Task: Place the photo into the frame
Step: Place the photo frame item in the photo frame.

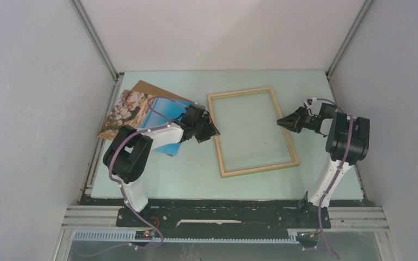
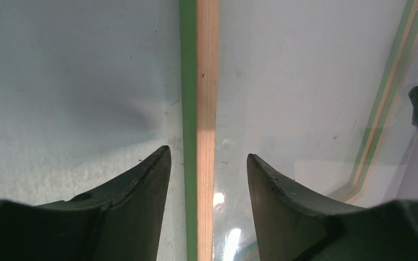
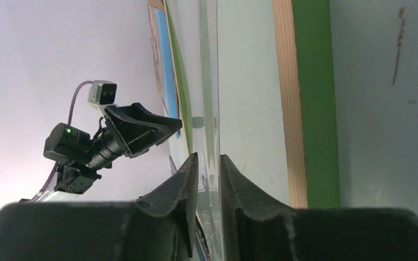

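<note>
Pale wood faces up on the frame (image 1: 258,167), which lies on the desk (image 1: 158,174) in the middle of the work area. Its clear pane shows only the desk through it, so nothing has been loaded. The photo (image 1: 128,109) sits well apart at the far left, picture side up, resting on the brown backing board (image 1: 155,89) and partly hidden under the left arm. By that layout the task looks barely begun: the print has not been brought over, and seating it and the board are both left to do. The frame's long axis runs from near to far, with its far end leaning a little to the left. The photo's long axis lies diagonally, its rocky end toward the far-left corner and its blue end toward the frame. The left hand (image 1: 209,129) is released, its fingers (image 2: 141,185) straddling the frame's left rail with a gap on either side. The right hand (image 1: 281,123) is at the right rail, its fingers nearly together around a thin clear edge. Whether it pinches that edge I cannot tell.
</note>
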`<state>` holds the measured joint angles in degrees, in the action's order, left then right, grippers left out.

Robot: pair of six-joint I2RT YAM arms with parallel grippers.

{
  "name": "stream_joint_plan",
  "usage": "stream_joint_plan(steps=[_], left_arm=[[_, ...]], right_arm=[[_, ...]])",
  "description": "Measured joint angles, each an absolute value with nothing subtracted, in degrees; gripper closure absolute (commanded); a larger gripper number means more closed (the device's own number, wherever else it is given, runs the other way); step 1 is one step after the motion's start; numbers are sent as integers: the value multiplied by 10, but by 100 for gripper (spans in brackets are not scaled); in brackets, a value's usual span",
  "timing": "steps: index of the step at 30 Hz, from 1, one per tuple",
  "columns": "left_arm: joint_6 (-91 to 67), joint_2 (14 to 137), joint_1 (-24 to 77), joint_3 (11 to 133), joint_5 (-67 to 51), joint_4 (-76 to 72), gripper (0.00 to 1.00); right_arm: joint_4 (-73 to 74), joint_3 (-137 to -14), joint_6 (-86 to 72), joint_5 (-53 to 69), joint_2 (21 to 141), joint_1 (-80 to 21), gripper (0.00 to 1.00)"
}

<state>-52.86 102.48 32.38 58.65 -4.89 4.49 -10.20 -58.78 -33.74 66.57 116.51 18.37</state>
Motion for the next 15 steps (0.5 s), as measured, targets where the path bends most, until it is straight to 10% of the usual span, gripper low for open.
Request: stream_joint_plan(steps=[9,15], left_arm=[[-497,1060,325,622,-36,72,55],[-469,1070,326,639,-27,96,60]], right_arm=[[-99,-588,-337,657,1165,173,100],[-98,-588,-335,661,1165,174,100]])
